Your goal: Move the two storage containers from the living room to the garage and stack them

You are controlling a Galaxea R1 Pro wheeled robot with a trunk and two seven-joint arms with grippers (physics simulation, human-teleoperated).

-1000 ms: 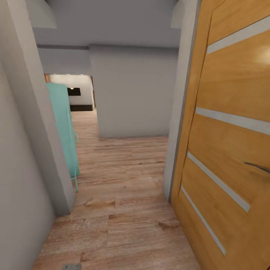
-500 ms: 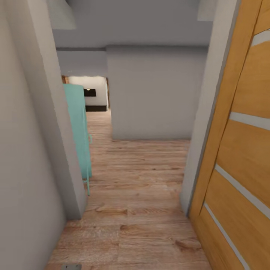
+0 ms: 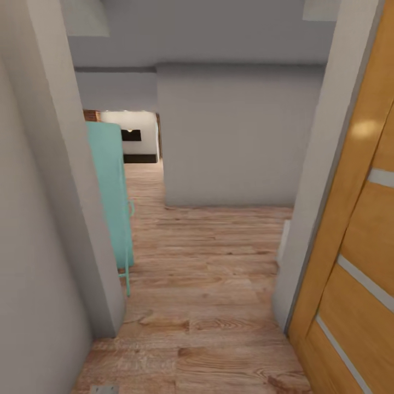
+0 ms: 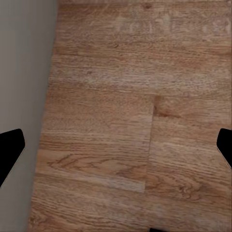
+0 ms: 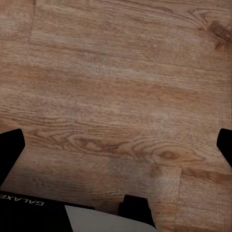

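Note:
The two storage containers are out of view. I am in a doorway, looking along a hallway with a light wood-plank floor [image 3: 202, 284]. In the left wrist view my left gripper [image 4: 116, 150] is open, its black fingertips [image 4: 9, 150] far apart over bare planks beside a grey wall base [image 4: 24, 63]. In the right wrist view my right gripper [image 5: 116, 147] is open too, with only wood floor between its fingertips [image 5: 10, 147].
An orange wooden door with glass slats [image 3: 355, 246] stands open close on the right. A grey wall [image 3: 38, 246] runs close on the left, with a teal furniture piece [image 3: 109, 191] behind its corner. A grey wall [image 3: 230, 137] blocks straight ahead; an opening [image 3: 131, 137] lies far left.
The whole picture has shifted, so the camera has moved. The wooden door has slid toward the right edge and the hallway has widened in view. Both grippers hold nothing.

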